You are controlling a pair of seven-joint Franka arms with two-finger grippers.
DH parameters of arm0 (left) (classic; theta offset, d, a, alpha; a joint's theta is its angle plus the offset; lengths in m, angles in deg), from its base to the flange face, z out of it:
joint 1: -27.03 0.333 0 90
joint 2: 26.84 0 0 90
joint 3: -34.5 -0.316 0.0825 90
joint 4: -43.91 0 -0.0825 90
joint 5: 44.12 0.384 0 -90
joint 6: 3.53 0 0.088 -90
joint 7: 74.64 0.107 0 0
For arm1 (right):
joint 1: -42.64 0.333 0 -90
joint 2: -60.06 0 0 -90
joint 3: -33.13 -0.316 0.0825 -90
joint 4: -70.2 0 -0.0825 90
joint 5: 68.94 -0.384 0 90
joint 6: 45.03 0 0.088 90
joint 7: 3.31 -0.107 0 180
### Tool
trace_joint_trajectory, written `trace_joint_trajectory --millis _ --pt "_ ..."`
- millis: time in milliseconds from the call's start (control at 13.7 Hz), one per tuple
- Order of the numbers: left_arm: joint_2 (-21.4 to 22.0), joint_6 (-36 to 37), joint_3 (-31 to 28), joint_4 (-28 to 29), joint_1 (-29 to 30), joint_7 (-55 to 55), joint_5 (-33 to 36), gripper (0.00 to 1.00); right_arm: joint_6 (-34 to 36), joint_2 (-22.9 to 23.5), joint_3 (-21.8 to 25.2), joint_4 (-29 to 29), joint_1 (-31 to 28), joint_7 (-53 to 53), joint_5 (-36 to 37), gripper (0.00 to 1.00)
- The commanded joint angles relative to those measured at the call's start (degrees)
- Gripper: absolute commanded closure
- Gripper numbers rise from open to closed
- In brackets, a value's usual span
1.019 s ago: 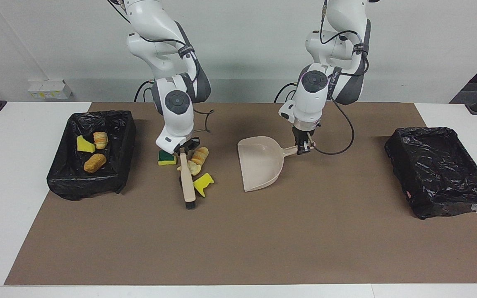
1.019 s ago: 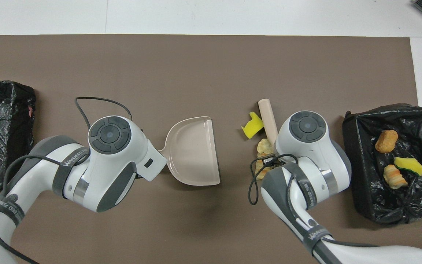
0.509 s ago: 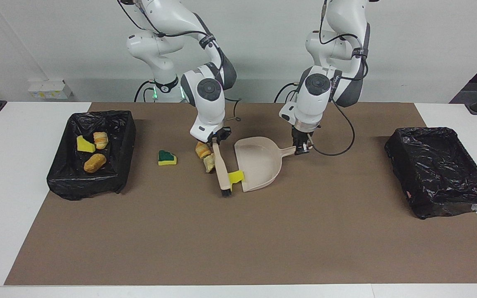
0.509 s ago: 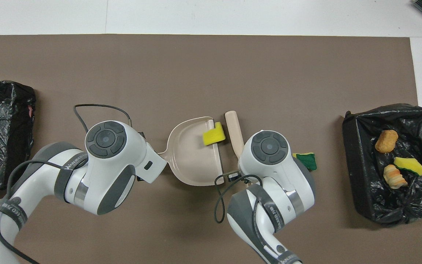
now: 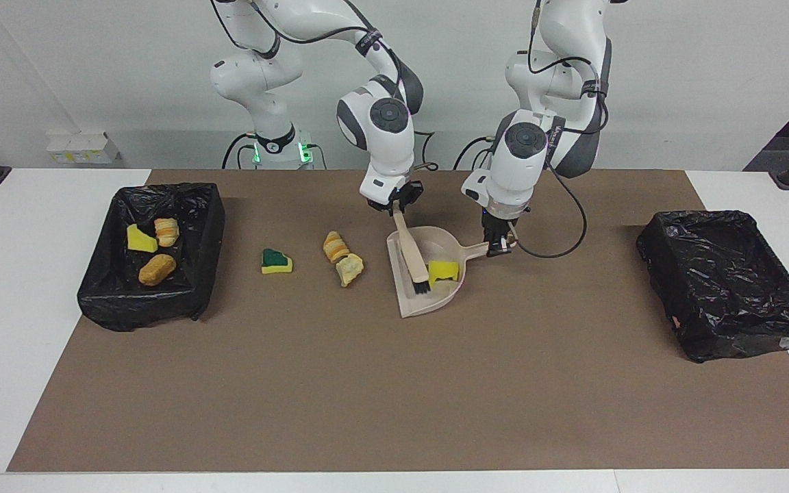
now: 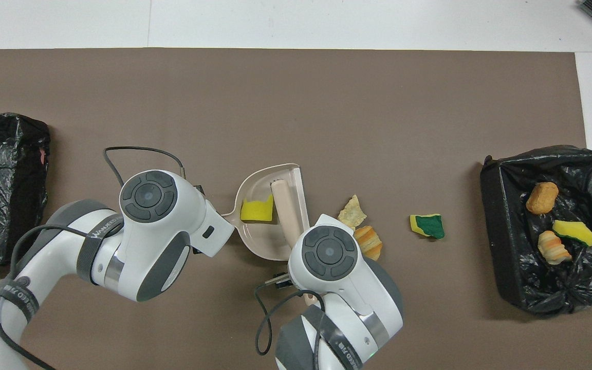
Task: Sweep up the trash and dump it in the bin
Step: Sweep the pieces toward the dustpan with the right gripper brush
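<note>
Sweeping is under way: the right gripper (image 5: 398,207) grips the brush (image 5: 414,259), its bristles inside the dustpan (image 5: 411,306) against 1 yellow sponge chunk (image 5: 443,272). The left gripper (image 5: 501,248) clamps the dustpan's handle. 3 scraps (image 5: 344,258) lie on the mat toward the right arm's end; 3 more sit in that end's bin (image 5: 96,299). Next, I judge, the brush must lift out and gather those. The arm band's lettering is partly readable.

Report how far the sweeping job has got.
Done: three scraps lie in the black bin. In hand: the right gripper holds the brush, the left gripper the dustpan, one yellow sponge chunk in it. Left: the green-topped sponge and two bread-like lumps.
</note>
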Motion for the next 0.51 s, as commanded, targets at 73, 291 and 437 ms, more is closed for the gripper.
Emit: trace_joint_trajectory --millis 73,291,437 --pt "1.28 -1.41 -0.32 1.87 -0.79 -0.59 -0.78 1.00 9.02 -9.17 0.53 -0.95 -5.11 0.30 -1.56 1.00" --pt "1.28 -1.41 -0.32 1.96 -0.79 -0.51 -0.78 1.00 11.87 -15.94 0.71 -6.11 -8.46 -0.23 -1.47 1.00" --pt "1.28 -1.41 -0.32 1.96 -0.79 -1.21 -0.87 1.00 12.04 -21.30 0.71 -10.69 -11.80 0.12 -1.47 1.00"
